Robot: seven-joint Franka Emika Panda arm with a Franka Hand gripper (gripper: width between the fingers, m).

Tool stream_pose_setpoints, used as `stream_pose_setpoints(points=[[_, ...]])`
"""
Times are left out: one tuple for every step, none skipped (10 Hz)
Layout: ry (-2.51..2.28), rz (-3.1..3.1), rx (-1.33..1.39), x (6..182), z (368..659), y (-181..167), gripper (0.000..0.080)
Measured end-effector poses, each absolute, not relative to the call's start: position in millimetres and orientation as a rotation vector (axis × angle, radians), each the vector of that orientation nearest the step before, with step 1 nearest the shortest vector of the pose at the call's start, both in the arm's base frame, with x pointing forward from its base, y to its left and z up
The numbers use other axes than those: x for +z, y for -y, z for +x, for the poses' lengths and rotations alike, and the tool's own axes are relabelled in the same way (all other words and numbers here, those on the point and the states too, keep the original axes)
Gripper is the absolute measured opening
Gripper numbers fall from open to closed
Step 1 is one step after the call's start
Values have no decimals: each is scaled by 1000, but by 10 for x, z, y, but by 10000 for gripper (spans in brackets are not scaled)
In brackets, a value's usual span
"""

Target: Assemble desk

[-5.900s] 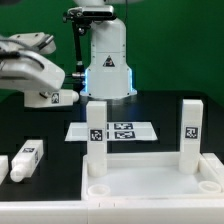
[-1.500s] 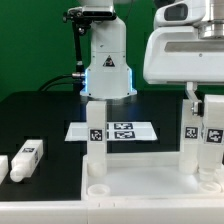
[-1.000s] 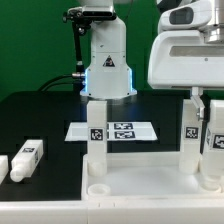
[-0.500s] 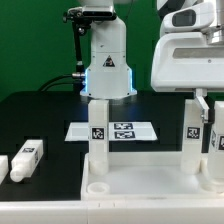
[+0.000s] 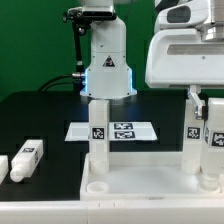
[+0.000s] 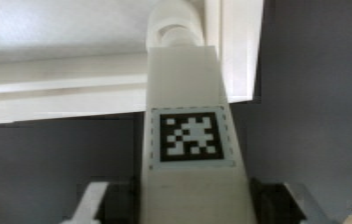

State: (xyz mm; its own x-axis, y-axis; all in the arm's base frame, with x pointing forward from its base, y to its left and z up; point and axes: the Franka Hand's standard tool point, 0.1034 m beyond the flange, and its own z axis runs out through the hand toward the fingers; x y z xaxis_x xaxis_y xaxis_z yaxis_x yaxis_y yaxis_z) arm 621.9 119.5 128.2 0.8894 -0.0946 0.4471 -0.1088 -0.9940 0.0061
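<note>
The gripper has its jaws clamped on a square white leg (black-and-white tag facing the wrist camera). It is upright at the rimmed white tabletop edge on the exterior view's right, just beside a standing leg.

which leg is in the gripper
The far-right leg in the exterior view, clamped in the gripper. Two others stand free in the tabletop; the rest lie flat on that view's left.
</note>
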Motion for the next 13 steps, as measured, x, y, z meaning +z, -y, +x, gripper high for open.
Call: stream_pose_setpoints(points=[[161, 3023, 711, 1266, 6215, -1196, 284], [160, 3022, 715, 1265, 6220, -1197, 284], [160, 3021, 716, 1264, 6223, -1196, 284], [159, 3020, 713, 1253, 6224, -1184, 284], [157, 3017, 706, 1223, 6217, -1169, 284], [154, 3016, 699, 1187, 6206, -1169, 284], [153, 3015, 698, 1167, 6203, -1173, 284], [155, 3014, 695, 1151, 6198, -1167, 284], [161, 3015, 695, 1145, 6197, -1163, 284], [166, 3015, 696, 1145, 6197, -1161, 284], [167, 3015, 696, 1145, 6197, -1161, 358], [167, 3016, 696, 1145, 6197, -1161, 358], [167, 3016, 696, 1145, 6197, -1161, 545]])
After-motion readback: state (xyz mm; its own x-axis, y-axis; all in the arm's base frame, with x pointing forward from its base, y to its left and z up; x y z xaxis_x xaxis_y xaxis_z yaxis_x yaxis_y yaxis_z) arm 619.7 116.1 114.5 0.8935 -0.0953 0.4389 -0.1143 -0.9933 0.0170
